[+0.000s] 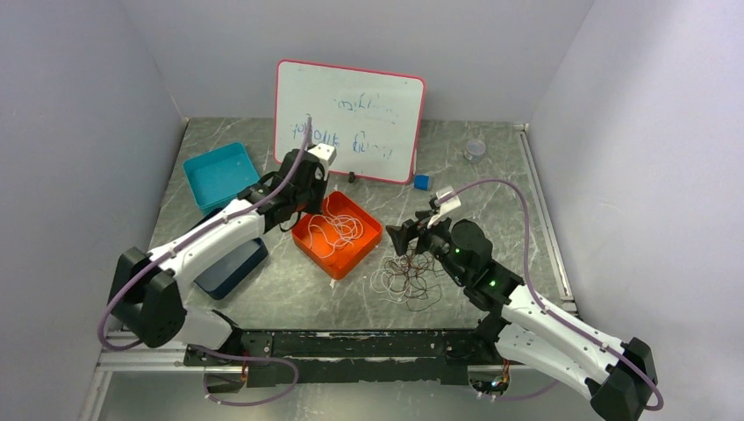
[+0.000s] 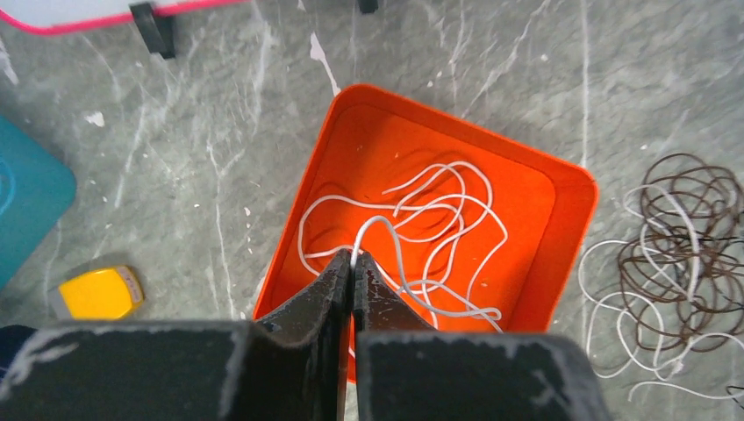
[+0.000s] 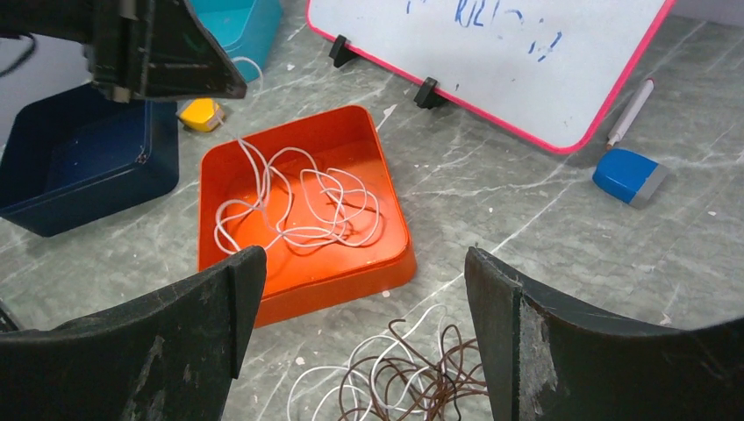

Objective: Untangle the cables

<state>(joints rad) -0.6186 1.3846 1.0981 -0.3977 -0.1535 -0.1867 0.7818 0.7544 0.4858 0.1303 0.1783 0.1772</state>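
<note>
Orange plastic forms the shallow square tray [image 2: 548,263] in the middle of the grey marbled table [image 2: 175,158]. A single white cable [image 2: 439,206] lies inside it in loose, overlapping loops. The left gripper [image 2: 353,260] hangs above the tray's left side with its jaws pressed together on one stretch of that white cable, which rises from the tray floor into the closed tips.

To the right of the tray, close to its wall, the tangle of cables [image 1: 411,279] sits on the bare table. It is a heap of dark brown curls with several white strands woven through and trailing out at the edges. The right gripper [image 3: 364,256] hovers over the far side of the tangle, pointing toward the tray, with its two fingers spread wide and holding nothing.

A whiteboard [image 1: 351,118] with a pink frame and blue scribbles stands upright at the back of the table. A teal box [image 1: 219,174] rests at the far left. A dark blue box [image 3: 79,158] sits nearer on the left, partly under the left arm. A small yellow object [image 2: 96,292] lies between the tray and the dark blue box. A blue eraser [image 3: 627,175] and a marker [image 3: 627,114] lie near the whiteboard's right corner.
</note>
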